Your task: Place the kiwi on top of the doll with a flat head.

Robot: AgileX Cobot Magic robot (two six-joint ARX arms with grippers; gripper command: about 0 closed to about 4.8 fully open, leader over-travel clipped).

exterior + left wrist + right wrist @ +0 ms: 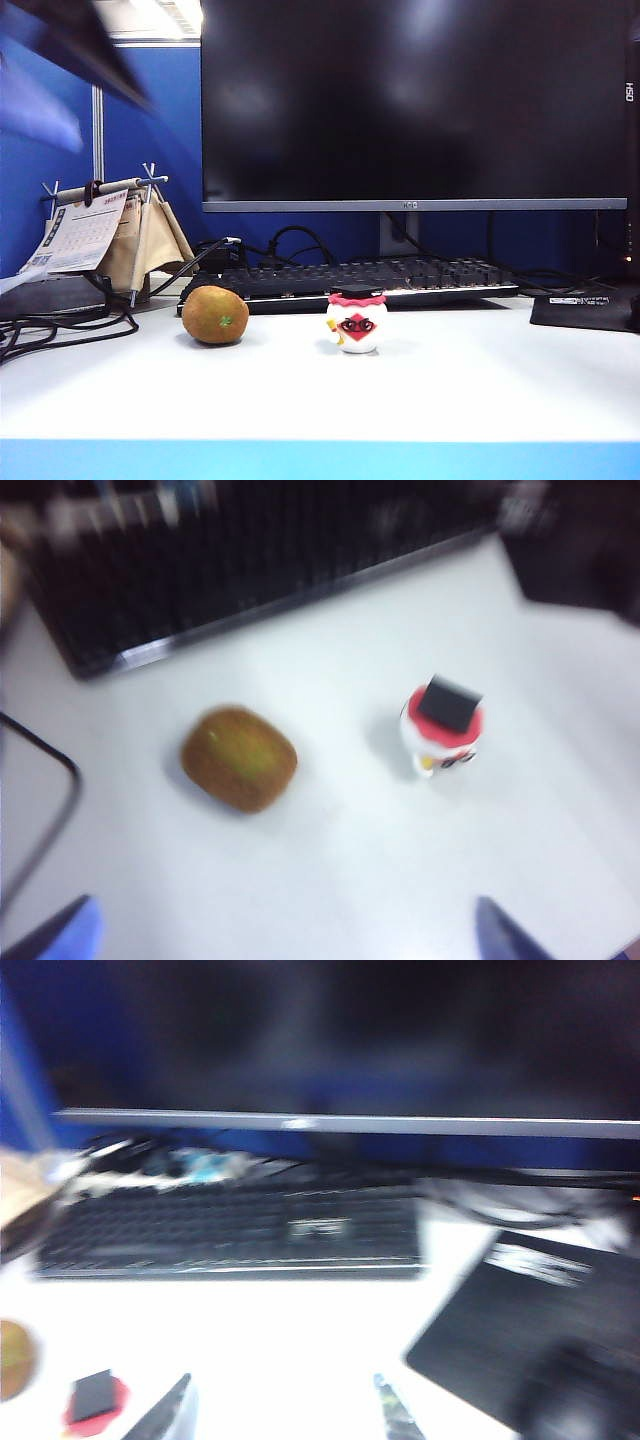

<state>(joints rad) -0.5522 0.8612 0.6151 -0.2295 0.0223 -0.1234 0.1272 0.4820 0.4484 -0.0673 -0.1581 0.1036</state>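
Observation:
The kiwi (215,314), brown and fuzzy with a small green mark, lies on the white desk left of the doll with a flat head (357,320). The doll is white with a red rim, a black cap and a red diamond face. In the left wrist view my left gripper (290,935) hovers open above the desk, short of the kiwi (240,758) and the doll (442,725), with nothing between its fingers. My right gripper (285,1412) is open and empty over bare desk. The doll (97,1400) and the kiwi's edge (14,1360) show off to one side of it.
A black keyboard (350,278) lies right behind the two objects, under a large monitor (415,100). A desk calendar (90,235) and cables (60,325) sit at the left. A black mouse pad (585,305) lies at the right. My blurred left arm (80,45) crosses the top left corner.

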